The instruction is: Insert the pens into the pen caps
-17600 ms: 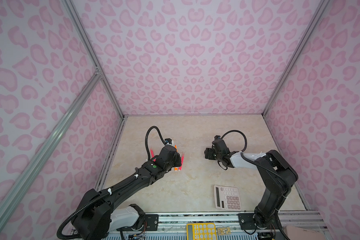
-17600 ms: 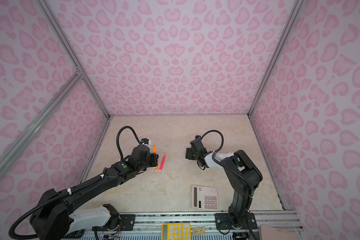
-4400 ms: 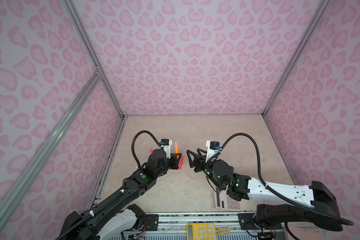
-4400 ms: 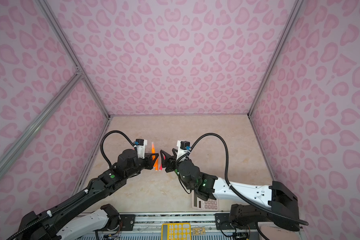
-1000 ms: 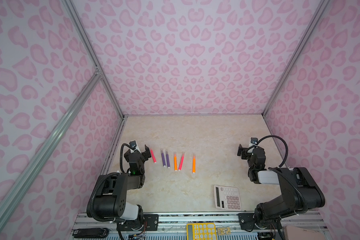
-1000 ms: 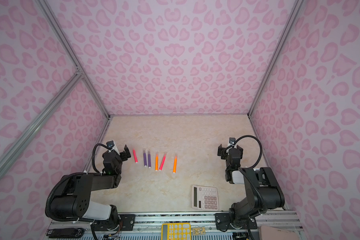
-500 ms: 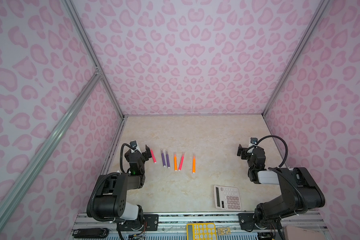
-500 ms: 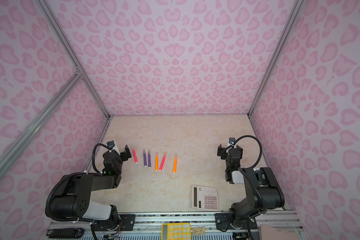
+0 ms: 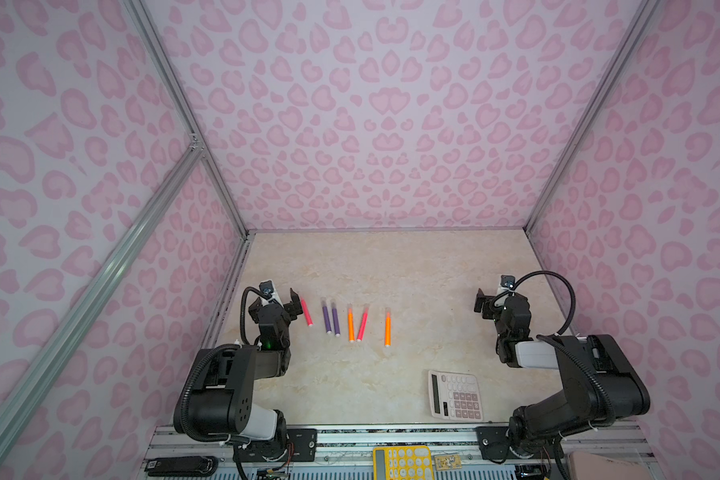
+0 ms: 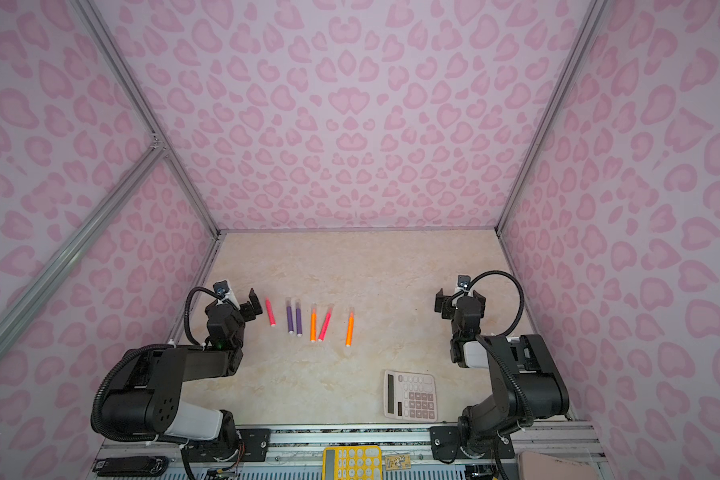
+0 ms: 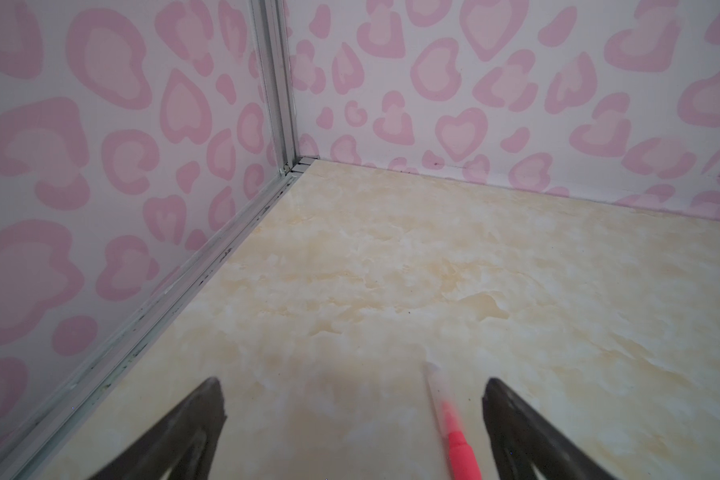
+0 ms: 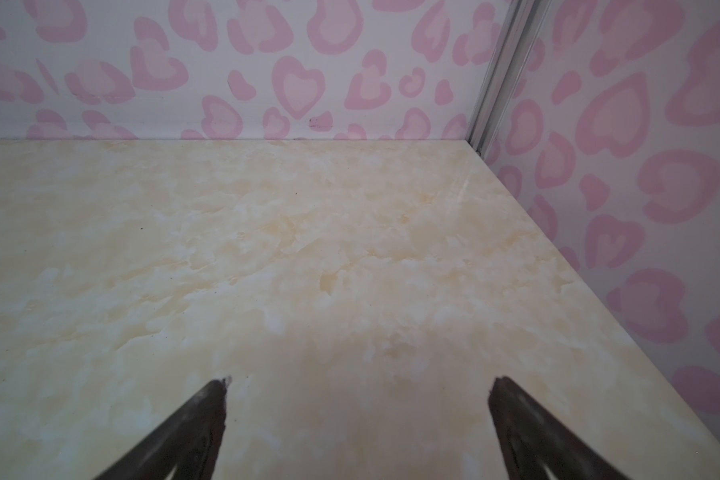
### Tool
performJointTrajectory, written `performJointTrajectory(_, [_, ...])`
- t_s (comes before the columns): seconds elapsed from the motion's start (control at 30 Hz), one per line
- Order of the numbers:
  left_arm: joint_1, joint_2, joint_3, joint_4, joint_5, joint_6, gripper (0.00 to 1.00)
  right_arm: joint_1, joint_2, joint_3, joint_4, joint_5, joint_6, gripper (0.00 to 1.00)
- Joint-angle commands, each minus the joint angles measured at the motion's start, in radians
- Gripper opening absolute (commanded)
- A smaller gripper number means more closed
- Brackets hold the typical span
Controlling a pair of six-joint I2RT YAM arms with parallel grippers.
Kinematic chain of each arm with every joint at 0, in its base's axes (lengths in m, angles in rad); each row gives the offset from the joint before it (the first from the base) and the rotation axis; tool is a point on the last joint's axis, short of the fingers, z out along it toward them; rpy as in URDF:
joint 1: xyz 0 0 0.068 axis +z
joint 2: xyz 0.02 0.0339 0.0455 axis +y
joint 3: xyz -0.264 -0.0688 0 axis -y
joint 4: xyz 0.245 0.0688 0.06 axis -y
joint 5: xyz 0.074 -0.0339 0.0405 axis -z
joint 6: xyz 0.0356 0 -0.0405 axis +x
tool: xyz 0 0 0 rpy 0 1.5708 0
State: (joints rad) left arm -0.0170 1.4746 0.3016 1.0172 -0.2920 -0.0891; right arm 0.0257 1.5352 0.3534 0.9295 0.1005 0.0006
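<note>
In both top views, six pens [image 9: 351, 326] [image 10: 313, 326] are being shown lying in a row on the table [image 9: 391, 270]. The left gripper [image 9: 276, 305] and right gripper [image 9: 497, 302] are being held open, empty and off to the sides, probably because the capping looks finished. In the left wrist view, a pink pen [image 11: 460, 446] wearing its clear cap [image 11: 433, 380] is being framed between spread jaws. In the right wrist view, only bare table is being seen between open jaws.

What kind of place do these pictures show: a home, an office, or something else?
Most likely a robot test booth, not a home: left arm and right arm on a metal rail, a marble-look tabletop, heart-patterned wall panels in aluminium framing.
</note>
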Motion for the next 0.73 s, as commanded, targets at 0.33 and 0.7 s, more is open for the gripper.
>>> performJointTrajectory(0.33, [-0.002, 0.0, 0.007, 0.006, -0.01, -0.005, 0.98, 0.0, 0.001, 0.001, 0.008, -0.004, 0.004, 1.0])
performJointTrajectory(0.7, [-0.002, -0.003, 0.005, 0.005, -0.005, -0.004, 0.98, -0.002, 0.002, 0.001, 0.007, -0.005, 0.004, 1.0])
